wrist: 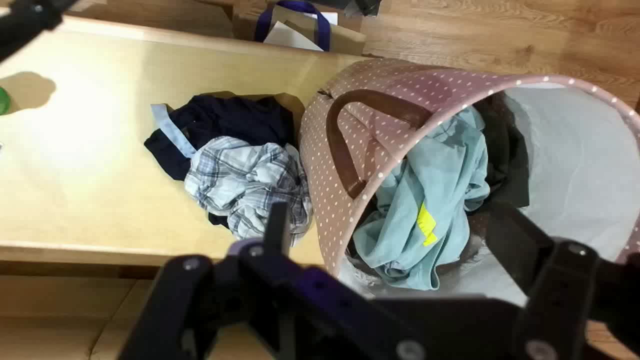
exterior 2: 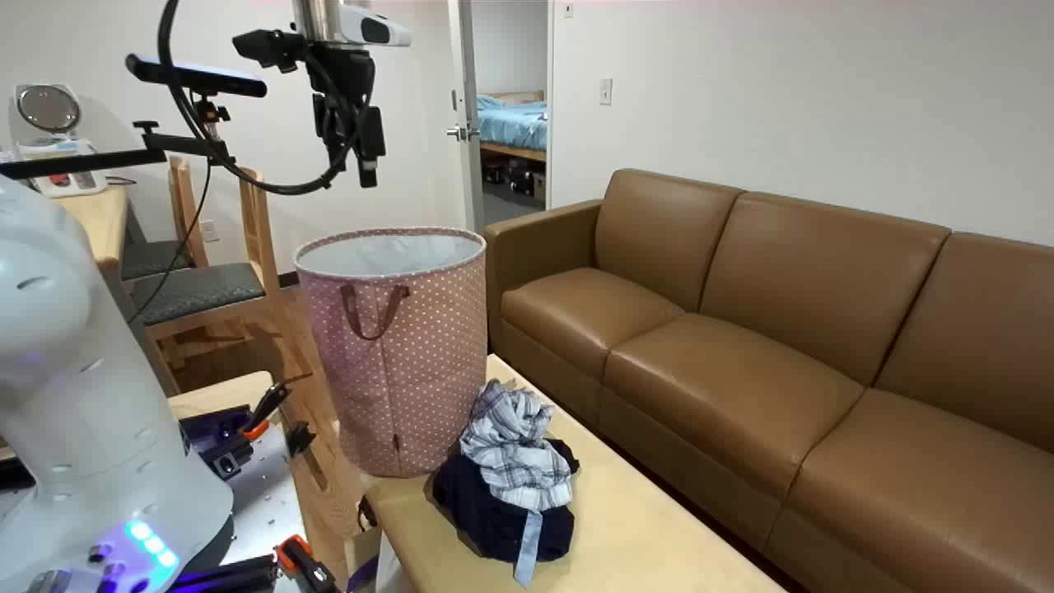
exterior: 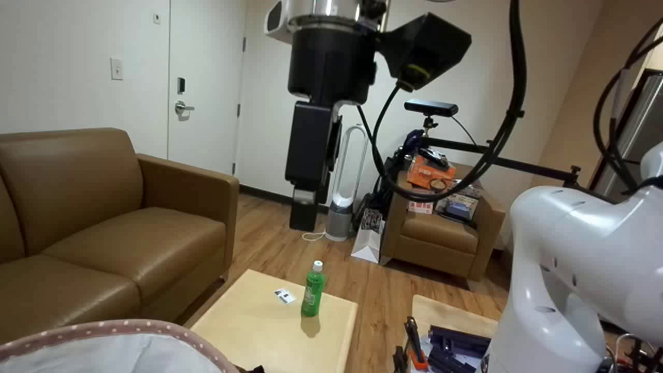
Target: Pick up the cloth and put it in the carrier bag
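Observation:
The cloth, a crumpled grey, blue-grey and white plaid fabric (exterior 2: 519, 449), lies on a navy garment (exterior 2: 486, 515) on the wooden table. It also shows in the wrist view (wrist: 245, 175), touching or very close to the bag's side. The carrier bag (exterior 2: 412, 346) is a tall, pink, white-dotted bag with brown handles and a pale lining. Its mouth is open; its rim shows in an exterior view (exterior: 140, 326) and its wall in the wrist view (wrist: 317, 165). My gripper (wrist: 397, 237) (exterior 2: 354, 165) is open and empty, fingers wide apart, high above the bag.
Inside the bag lie a teal garment (wrist: 445, 180) with a yellow tag and a dark one (wrist: 507, 150). A green bottle (exterior: 313, 292) stands on the table (exterior: 259, 326). A brown sofa (exterior 2: 725, 371) runs along the table. Chairs (exterior 2: 202, 284) stand behind the bag.

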{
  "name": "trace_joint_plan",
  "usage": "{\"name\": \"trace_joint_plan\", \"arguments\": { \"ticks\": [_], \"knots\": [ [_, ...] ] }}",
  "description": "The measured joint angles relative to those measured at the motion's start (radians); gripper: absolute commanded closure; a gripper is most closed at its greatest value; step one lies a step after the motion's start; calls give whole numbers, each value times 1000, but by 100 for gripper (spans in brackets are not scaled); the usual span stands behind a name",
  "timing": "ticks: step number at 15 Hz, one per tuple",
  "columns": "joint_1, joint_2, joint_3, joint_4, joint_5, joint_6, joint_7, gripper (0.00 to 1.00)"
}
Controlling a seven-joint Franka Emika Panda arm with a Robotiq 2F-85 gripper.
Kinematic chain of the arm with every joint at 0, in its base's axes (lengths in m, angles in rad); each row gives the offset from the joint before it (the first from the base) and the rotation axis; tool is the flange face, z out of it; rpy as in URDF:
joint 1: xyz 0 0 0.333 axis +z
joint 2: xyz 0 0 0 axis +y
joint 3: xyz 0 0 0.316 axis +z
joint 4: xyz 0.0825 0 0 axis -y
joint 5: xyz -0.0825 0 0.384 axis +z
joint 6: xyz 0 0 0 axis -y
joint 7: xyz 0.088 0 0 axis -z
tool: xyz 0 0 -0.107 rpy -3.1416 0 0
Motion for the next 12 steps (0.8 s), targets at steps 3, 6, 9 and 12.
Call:
{"name": "trace_joint_plan", "arguments": {
  "ticks": [3,6,9,12],
  "knots": [
    [0,0,0,0,0,0,0,0],
    [0,0,0,0,0,0,0,0],
    [-3,9,-10,0,2,15,0,0],
    [-21,71,-64,0,9,72,-1,0]
  ]
}}
